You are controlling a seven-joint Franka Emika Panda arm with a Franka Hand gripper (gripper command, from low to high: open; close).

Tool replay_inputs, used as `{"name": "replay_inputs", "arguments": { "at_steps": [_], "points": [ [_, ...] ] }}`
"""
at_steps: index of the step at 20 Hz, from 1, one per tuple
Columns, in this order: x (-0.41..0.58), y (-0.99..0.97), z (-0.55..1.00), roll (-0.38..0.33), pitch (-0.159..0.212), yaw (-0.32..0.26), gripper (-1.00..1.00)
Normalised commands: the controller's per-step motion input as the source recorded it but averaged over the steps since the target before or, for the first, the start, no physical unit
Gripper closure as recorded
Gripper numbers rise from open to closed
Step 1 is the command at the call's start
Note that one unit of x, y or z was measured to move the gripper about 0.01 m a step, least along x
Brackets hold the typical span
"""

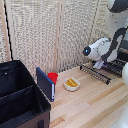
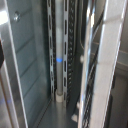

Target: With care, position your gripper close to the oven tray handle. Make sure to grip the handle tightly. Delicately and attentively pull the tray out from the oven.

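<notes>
In the exterior view, the dark wire tray (image 1: 103, 71) sticks out of the dark oven (image 1: 121, 64) at the exterior view's right, over the wooden table. Its handle (image 1: 95, 75), a thin dark bar, runs along the outer edge. My gripper (image 1: 98, 65), on the bulky white arm, points mostly sideways over the tray just behind the handle. Its fingers are too small to show whether they are open or shut. The wrist view is blurred. It shows silvery metal walls, perforated strips (image 2: 50, 40) and a pale rod (image 2: 60, 55). No fingers show clearly there.
A white bowl (image 1: 71, 83) with yellow contents and a red cup (image 1: 53, 77) stand on the table (image 1: 90, 107) to the tray's left in the exterior view. A blue panel (image 1: 45, 84) leans on a large open black case (image 1: 17, 100). A slatted screen (image 1: 40, 30) stands behind.
</notes>
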Motion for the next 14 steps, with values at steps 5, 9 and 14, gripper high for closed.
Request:
{"name": "replay_inputs", "arguments": {
  "at_steps": [5, 9, 14],
  "points": [
    [0.026, -0.19, 0.00, 0.003, 0.000, 0.024, 1.00],
    [0.021, -0.07, 0.00, -0.002, 0.000, 0.012, 1.00],
    [0.086, 0.00, -0.01, -0.035, 0.000, 0.002, 1.00]
  ]
}}
